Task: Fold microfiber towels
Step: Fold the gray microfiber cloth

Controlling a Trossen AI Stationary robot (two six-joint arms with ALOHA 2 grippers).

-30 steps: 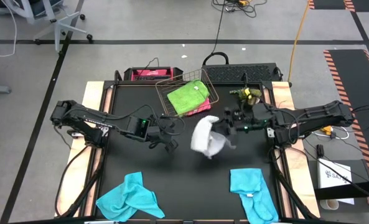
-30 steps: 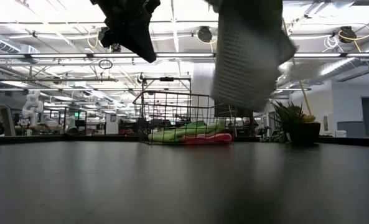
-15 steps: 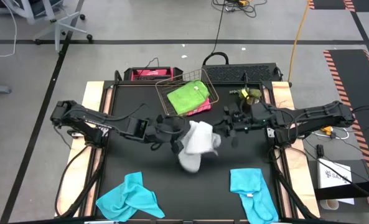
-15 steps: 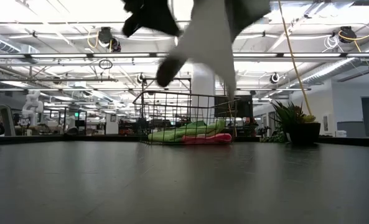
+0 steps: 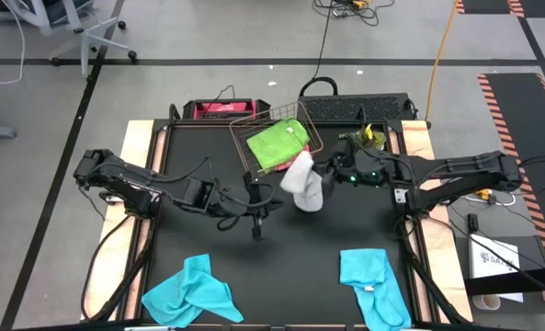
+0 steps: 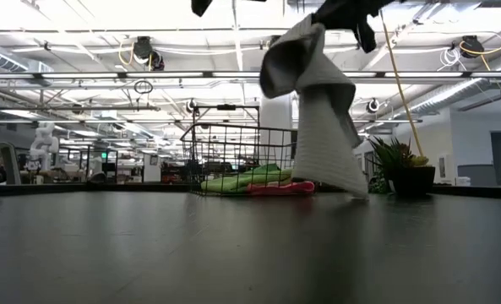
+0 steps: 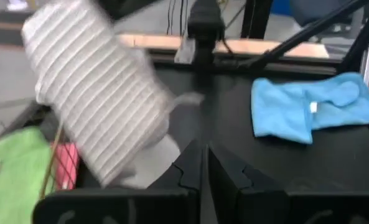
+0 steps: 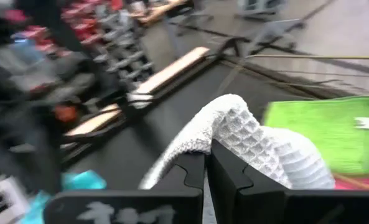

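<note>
Two dark arms reach inward over the black table point(image 5: 208, 248). The right gripper point(image 5: 320, 171) pinches the light grey towel point(image 5: 301, 181), which hangs in the air just beside the copper wire basket point(image 5: 277, 140) (lime green and pink cloths lie inside). The left gripper point(image 5: 265, 204), fingers closed on nothing, hovers near mid-table. In the low view both grippers are mostly cut off at the top edge.
</note>
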